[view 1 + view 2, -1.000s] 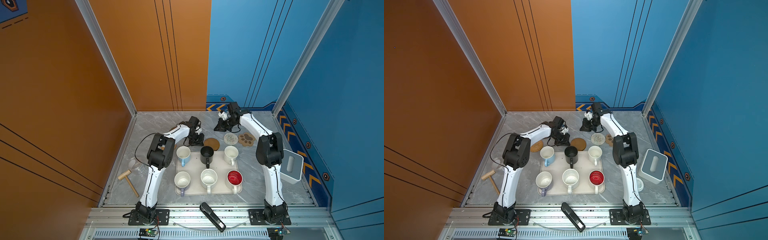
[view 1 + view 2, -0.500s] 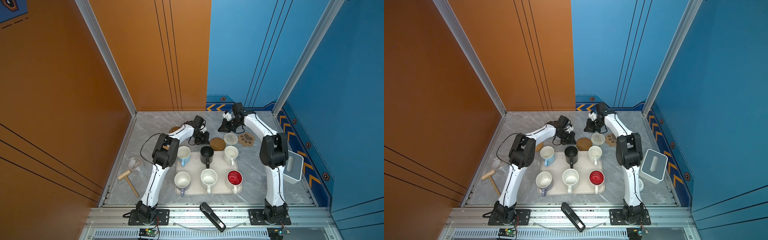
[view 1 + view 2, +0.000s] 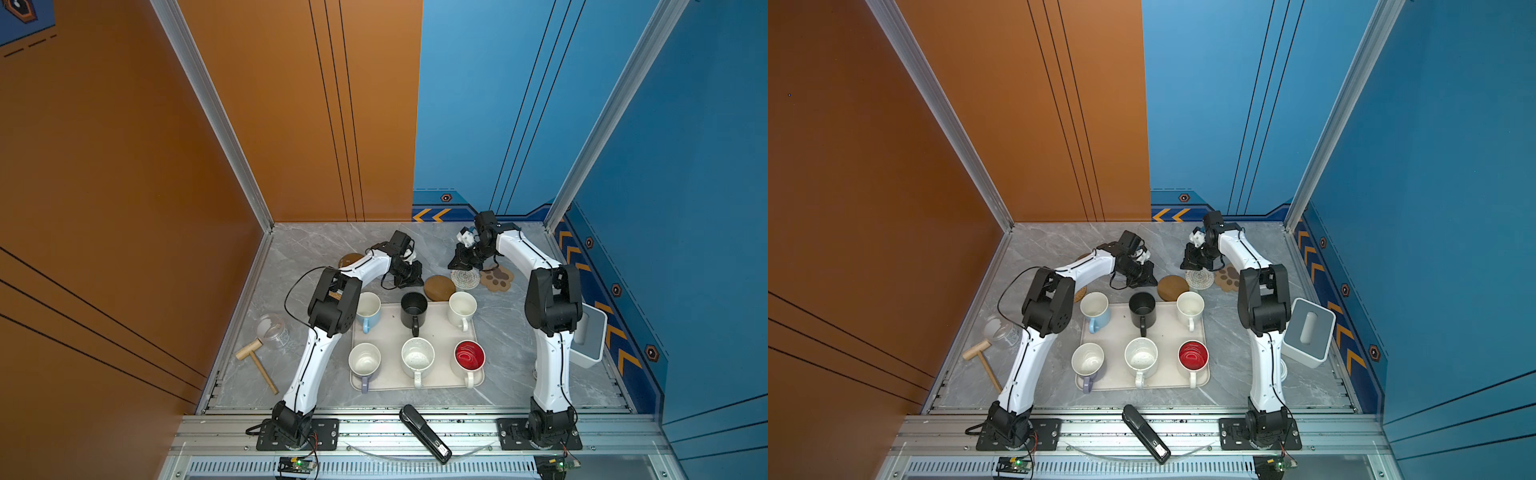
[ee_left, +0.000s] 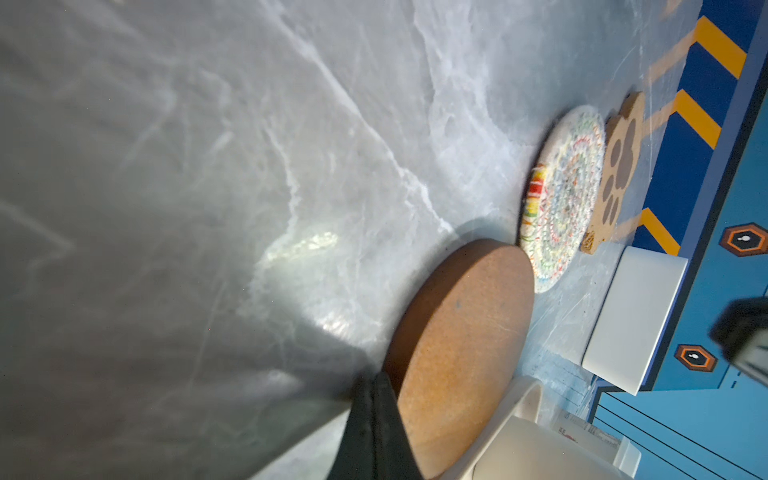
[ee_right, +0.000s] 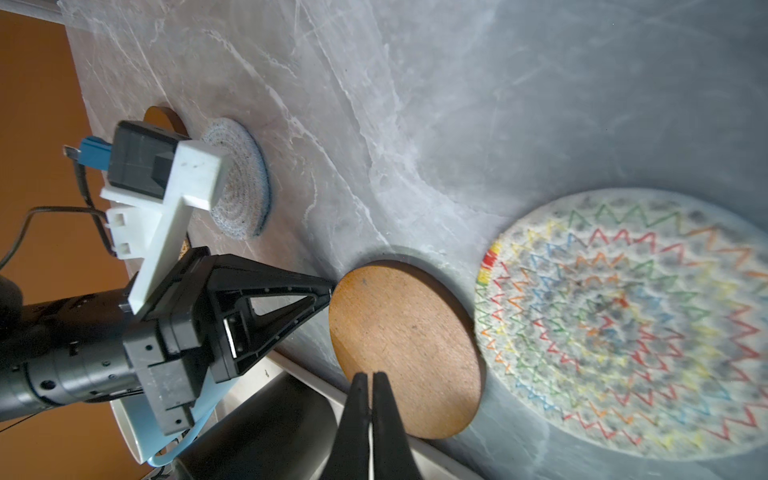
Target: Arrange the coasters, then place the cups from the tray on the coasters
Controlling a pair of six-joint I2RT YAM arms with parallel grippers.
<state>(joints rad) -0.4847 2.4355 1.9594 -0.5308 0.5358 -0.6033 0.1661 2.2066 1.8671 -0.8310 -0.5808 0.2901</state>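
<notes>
The closed left gripper (image 5: 328,293) has a brown wooden disc (image 3: 439,287) right at its fingertips, so nothing can slide straight ahead there. Past that disc lie the whitish crocheted disc (image 3: 469,279) and the paw mat (image 3: 496,279), packed close with hardly a gap. The closed right gripper (image 5: 370,375) hangs over the same wooden disc, near the left fingers, leaving little room between them. On one side of the fingers the black mug (image 3: 414,307) and light blue mug (image 3: 372,313) stand tall on the tray (image 3: 388,328), like a wall. On the other side the table (image 3: 332,241) is bare and wide, and a hand fits easily. Behind the left fingers the grey-blue crocheted disc (image 5: 243,187) lies flat.
</notes>
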